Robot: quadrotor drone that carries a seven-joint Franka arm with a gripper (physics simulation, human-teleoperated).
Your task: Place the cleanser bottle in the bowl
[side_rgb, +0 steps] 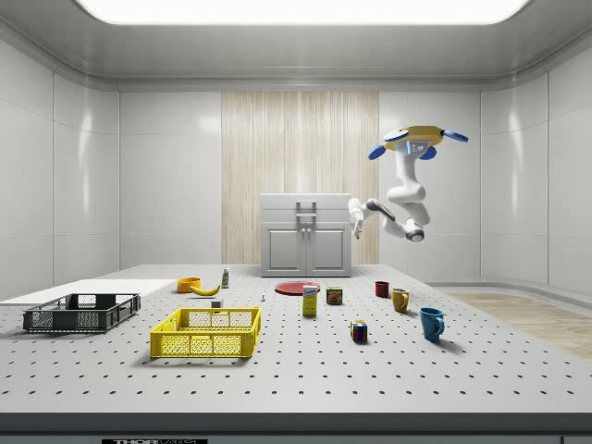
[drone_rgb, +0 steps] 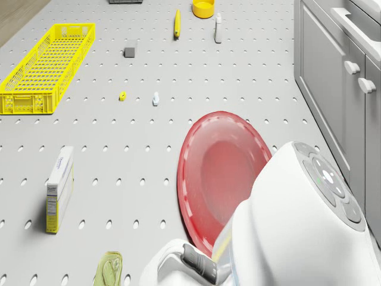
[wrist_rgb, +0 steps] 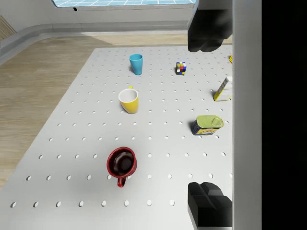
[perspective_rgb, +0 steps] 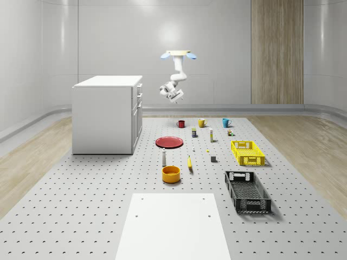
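- Drone, yellow-topped quadrotor with blue rotor guards [perspective_rgb: 178,54]: hovering high above the far end of the grey perforated table [perspective_rgb: 97,206], beyond the row of mugs, beside the white cabinet [perspective_rgb: 105,114].
- Arm, white, jointed [side_rgb: 407,199]: folded beneath the drone, wrist turned downward.
- Gripper, two black fingers [wrist_rgb: 208,117]: spread wide apart, holding nothing; one finger [wrist_rgb: 208,31] and its partner at opposite edges of the wrist view, bare table and mugs between them.
- Beneath the gripper: dark red mug [wrist_rgb: 122,163], yellow mug [wrist_rgb: 129,100], blue mug [wrist_rgb: 136,63].
- Cleanser bottle, small, white, upright [perspective_rgb: 164,158]: standing on the table, long axis vertical, near side of the flat red plate [perspective_rgb: 169,142], well apart from the gripper and far below it.
- Bowl, round, orange-yellow [perspective_rgb: 171,174]: just beside the bottle, on its near side in the whole-scene view.
- Governing relation: bottle lying forward and down from the fingers, past the plate; likely requiring a long approach and descent, then a side-on closure across the upright body.
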